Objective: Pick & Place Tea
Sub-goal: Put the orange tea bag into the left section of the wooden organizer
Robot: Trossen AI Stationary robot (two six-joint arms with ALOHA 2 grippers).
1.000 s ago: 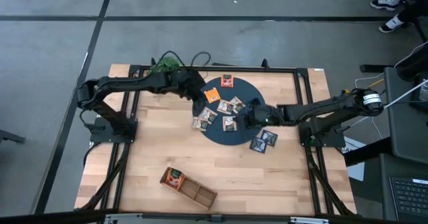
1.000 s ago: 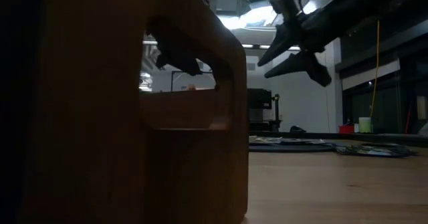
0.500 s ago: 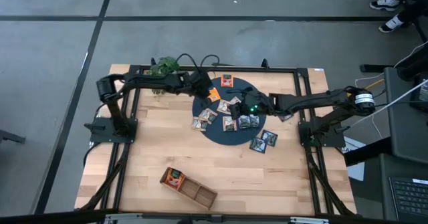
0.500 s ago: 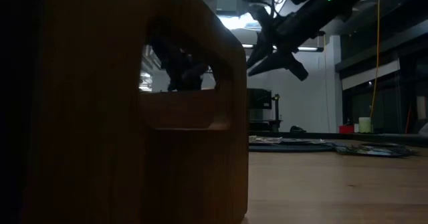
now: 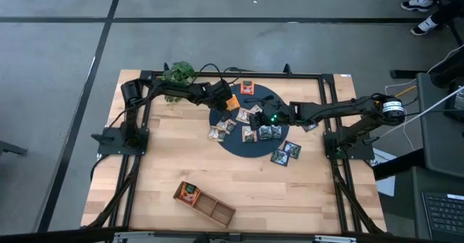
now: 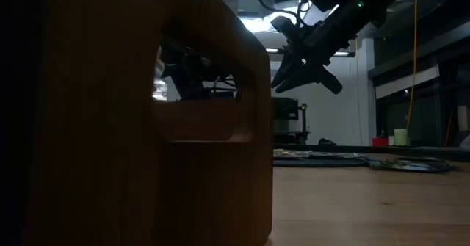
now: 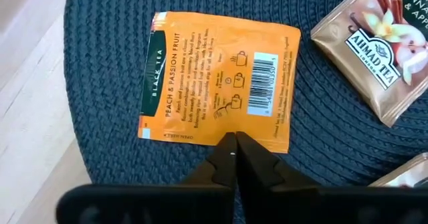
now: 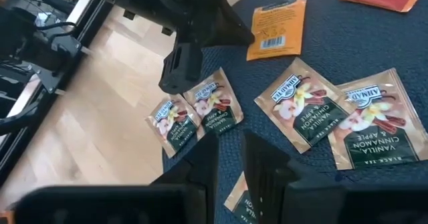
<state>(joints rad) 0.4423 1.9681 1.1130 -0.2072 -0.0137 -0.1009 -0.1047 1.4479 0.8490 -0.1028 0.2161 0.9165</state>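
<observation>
Left claw (image 7: 234,144) has pinched shut on the orange sachet's (image 7: 217,83) edge on the round mat (image 7: 107,63), ready for lifting.

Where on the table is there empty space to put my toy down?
The bare wood of the table between the round mat and the compartment tray is free, and so is the near right corner. It is crowded on the mat: tea sachets lie there, with the left gripper and the right gripper over them.
</observation>
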